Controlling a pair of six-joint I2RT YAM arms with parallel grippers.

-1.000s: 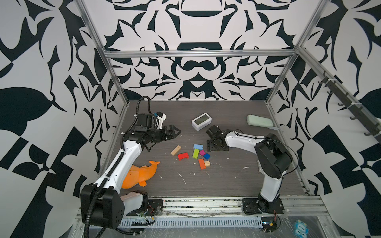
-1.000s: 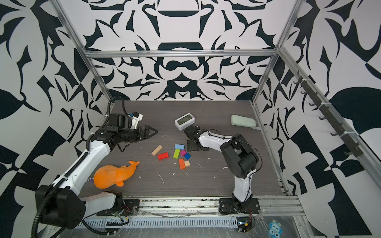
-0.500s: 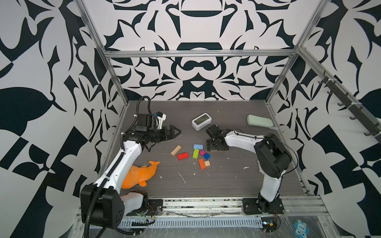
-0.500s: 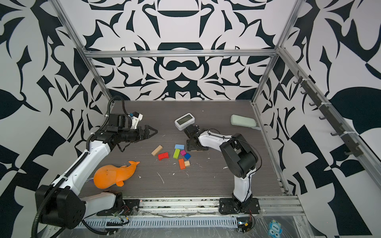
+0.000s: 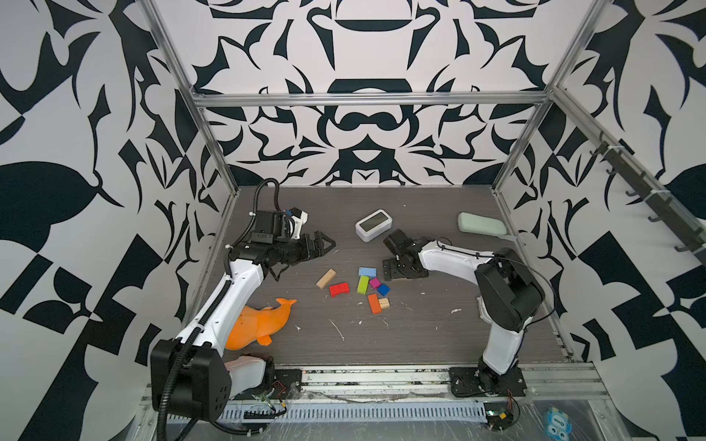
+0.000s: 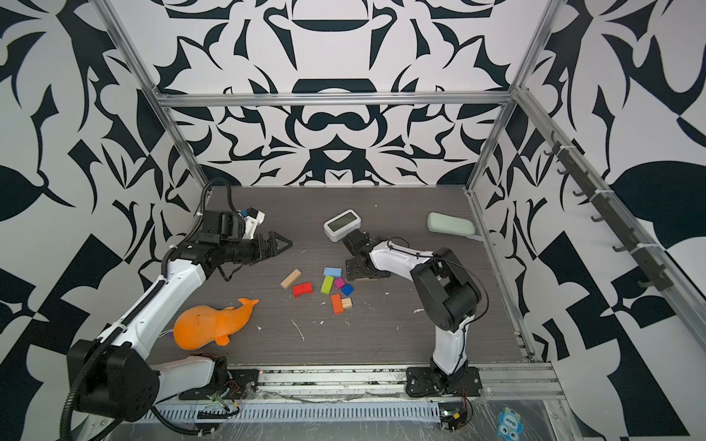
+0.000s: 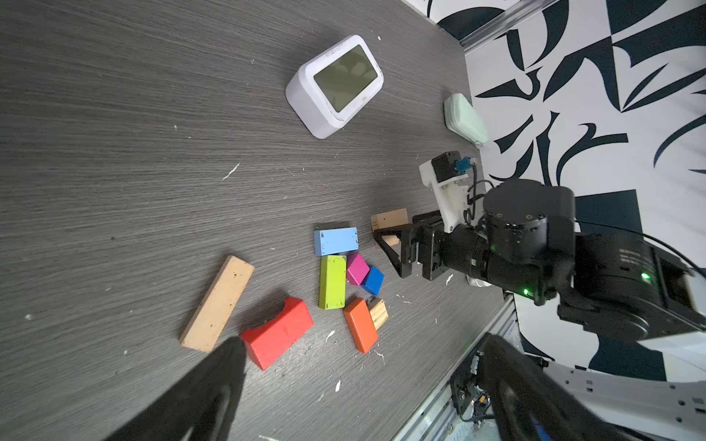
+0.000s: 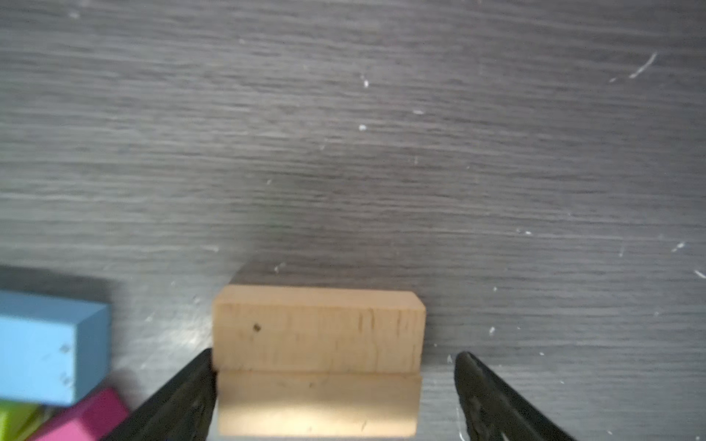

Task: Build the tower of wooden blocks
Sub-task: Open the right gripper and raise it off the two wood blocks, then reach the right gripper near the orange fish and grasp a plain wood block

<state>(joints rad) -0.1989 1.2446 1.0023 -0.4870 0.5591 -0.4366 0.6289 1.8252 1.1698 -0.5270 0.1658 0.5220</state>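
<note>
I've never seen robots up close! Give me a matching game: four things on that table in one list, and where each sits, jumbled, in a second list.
Things:
1. clock
2. dolphin toy
3. tan block
4. red block

Places:
a. between the open jaws of the right gripper
b. beside the left arm, near the front
c. beside the long tan bar
d. toward the back, screen up

Pairs: 1-d, 2-b, 3-a, 4-c

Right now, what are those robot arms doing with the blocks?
They are meant to build a block tower. The right tool is open around a tan block that sits on the table, with one side touching it. The left tool hovers open and empty. The coloured blocks lie scattered flat, so there is no tower yet.
</note>
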